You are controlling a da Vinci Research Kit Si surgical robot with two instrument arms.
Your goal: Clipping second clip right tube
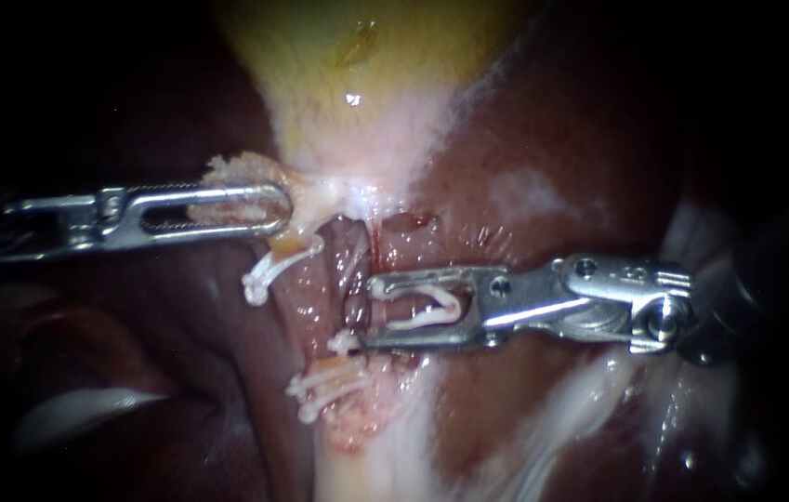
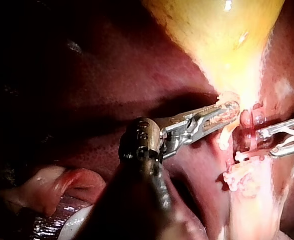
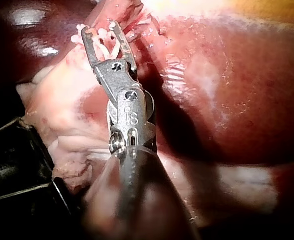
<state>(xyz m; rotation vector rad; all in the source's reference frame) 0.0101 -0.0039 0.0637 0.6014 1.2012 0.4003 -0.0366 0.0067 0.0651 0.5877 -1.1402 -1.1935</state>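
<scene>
Closest up are two instruments. My right instrument (image 1: 374,311) comes in from the right, and its jaws sit a fair way apart with one white clip (image 1: 427,311) seated between them, touching both jaws. The jaw tips are right up against the right tube (image 1: 353,265), a pinkish strand running down from the gallbladder's neck. I honestly can't tell if the clip's legs are around the tube or just beside it.

My left instrument (image 1: 278,209) comes in from the left. Its slotted jaws are closed on a pale flap (image 1: 231,172) at the gallbladder's neck.

Clip count on the tissue: one (image 1: 273,265) just under the left jaws, and two side by side lower down, below and left of the right jaws. There's also a small white bit (image 1: 343,342) touching the lower jaw tip, which might be another clip end.

Behind all that is glossy dark red liver (image 1: 552,139) with whitish streaks. The yellow gallbladder (image 1: 366,46) is furthest back. Everything around is dark, and the right wrist view shows a black straight-edged thing (image 3: 17,165) beside the tissue.
</scene>
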